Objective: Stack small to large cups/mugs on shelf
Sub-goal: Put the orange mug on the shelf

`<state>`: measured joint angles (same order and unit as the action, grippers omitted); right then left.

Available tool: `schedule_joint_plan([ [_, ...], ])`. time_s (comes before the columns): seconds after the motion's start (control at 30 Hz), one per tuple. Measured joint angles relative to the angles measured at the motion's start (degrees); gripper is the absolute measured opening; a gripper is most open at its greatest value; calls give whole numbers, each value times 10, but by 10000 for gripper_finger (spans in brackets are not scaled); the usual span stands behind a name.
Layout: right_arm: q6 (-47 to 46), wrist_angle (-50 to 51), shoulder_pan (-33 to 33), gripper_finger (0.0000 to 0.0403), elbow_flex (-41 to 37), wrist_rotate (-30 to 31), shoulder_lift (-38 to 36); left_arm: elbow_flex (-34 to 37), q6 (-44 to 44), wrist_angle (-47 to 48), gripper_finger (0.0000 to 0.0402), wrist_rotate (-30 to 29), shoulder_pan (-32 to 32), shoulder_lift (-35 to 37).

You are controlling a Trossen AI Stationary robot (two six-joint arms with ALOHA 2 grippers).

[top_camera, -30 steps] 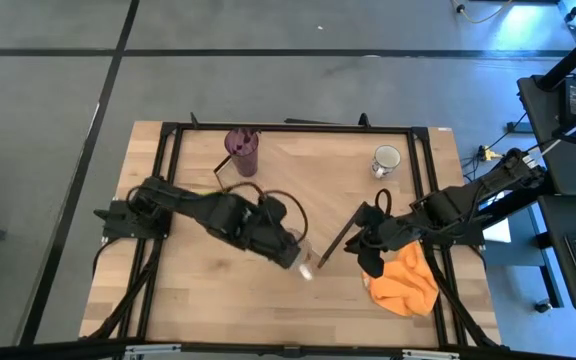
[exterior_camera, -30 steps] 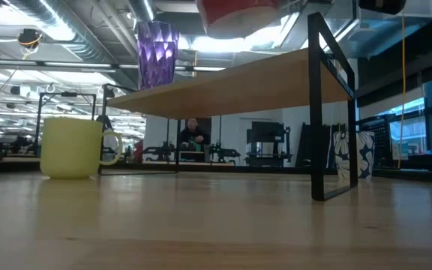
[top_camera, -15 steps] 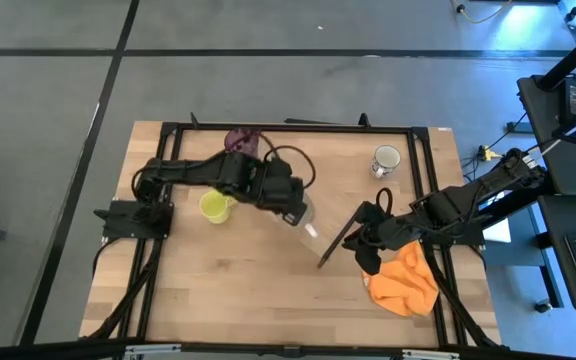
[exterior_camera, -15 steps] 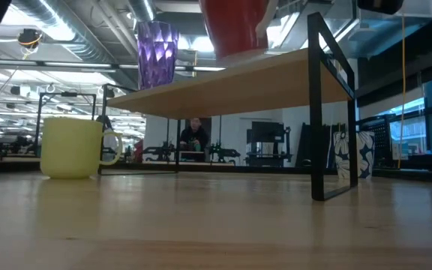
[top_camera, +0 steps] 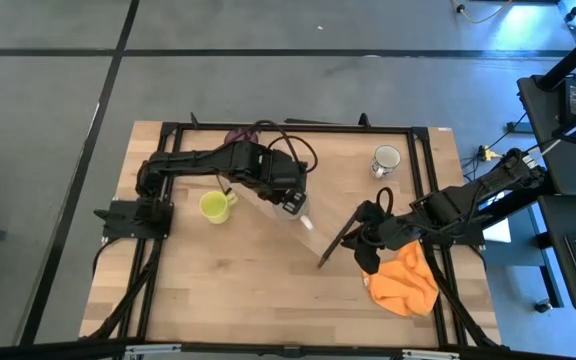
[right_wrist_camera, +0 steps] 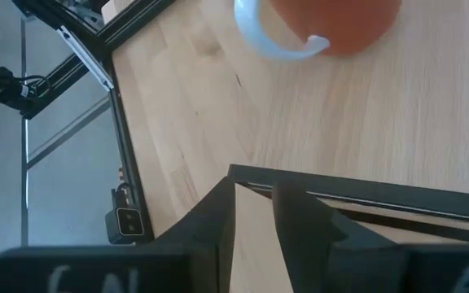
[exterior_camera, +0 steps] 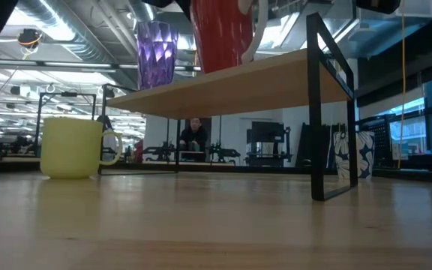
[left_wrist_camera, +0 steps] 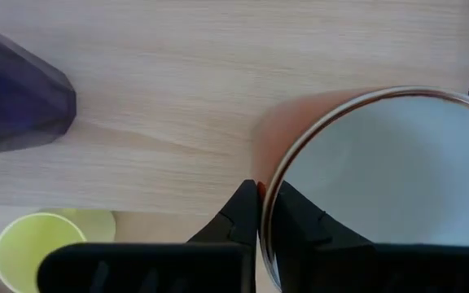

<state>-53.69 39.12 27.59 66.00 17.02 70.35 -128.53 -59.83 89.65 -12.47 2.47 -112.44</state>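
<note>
The shelf [exterior_camera: 261,79], a light-wood plank with dark end bars, stands slantwise on the table. The purple tumbler [exterior_camera: 157,52] stands on its far end. My left gripper [left_wrist_camera: 263,189] is shut on the reddish-brown mug [exterior_camera: 222,37], white inside, over the plank's middle beside the tumbler. I cannot tell whether the mug's base touches the plank. My right gripper [right_wrist_camera: 255,183] is part open above the shelf's near end. The yellow-green mug [top_camera: 214,206] stands on the table left of the shelf. The white-grey mug [top_camera: 386,160] stands at the far right. My left gripper pinches the mug's rim [left_wrist_camera: 269,213], one finger inside the cup and one outside. The fingers come from above, pointing steeply down. The mug hangs upright, its white handle [exterior_camera: 253,37] turned toward the shelf's near end. My right gripper hovers over the shelf's dark end bar [right_wrist_camera: 357,195], slanting down from the table's right. The shelf's end frame [exterior_camera: 322,196] stands on the table.
An orange cloth [top_camera: 405,280] lies near the right edge under the right arm. Black frame rails [top_camera: 423,170] run round the tabletop. A person [exterior_camera: 193,135] sits far behind the table. Bare wood lies at the table's near side.
My left gripper has swung with the mug toward the table's far edge and the purple tumbler, from in front of the shelf to over its plank. The mug stays upright in the same hold. The arm's move has uncovered the yellow-green mug.
</note>
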Motion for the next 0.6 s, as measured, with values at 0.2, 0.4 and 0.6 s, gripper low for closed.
schedule_joint_plan([
  [0.2,3,0,0,86,0,0,0,-1,-11,4,30,-12,6,2],
  [0.4,4,0,0,86,0,13,0,-16,-11,7,30,-27,11,2],
  [0.6,4,0,0,86,0,14,0,-17,-13,6,30,-35,12,3],
])
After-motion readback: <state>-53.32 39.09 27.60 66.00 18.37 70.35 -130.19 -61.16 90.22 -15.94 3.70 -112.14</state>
